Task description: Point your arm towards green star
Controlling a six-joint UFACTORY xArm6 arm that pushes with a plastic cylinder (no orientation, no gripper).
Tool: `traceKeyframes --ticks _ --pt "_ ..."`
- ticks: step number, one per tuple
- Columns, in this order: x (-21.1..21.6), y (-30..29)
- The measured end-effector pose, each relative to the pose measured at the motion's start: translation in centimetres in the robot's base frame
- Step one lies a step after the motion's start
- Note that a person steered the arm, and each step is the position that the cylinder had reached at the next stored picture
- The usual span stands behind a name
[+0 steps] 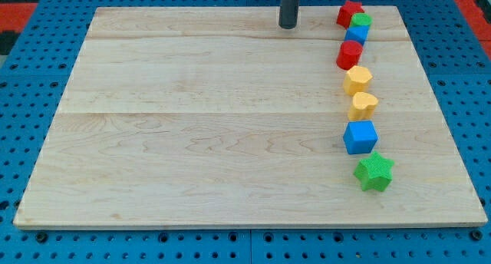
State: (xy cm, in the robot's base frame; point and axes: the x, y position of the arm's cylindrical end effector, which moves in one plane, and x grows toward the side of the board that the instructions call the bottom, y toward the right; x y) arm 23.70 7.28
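The green star (374,172) lies near the view's bottom right of the wooden board (192,126). It is the lowest block of a column down the right side. My tip (288,24) touches the board at the view's top, left of the column's upper end and far up and left of the green star.
Above the green star, from bottom to top: a blue cube (360,136), a yellow heart (363,105), a yellow hexagon (357,80), a red cylinder (349,54), a small blue block (356,34), a green block (360,21) and a red star (348,11).
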Motion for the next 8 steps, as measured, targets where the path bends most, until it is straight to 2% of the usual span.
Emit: traceKeyframes --ticks 1,2,3,5,6,8 --pt "0.9 0.0" --pt "3.2 -4.1" --pt "9.7 -7.8" --pt "30.2 -7.9" --pt "36.8 -7.3" --pt "38.2 -6.4"
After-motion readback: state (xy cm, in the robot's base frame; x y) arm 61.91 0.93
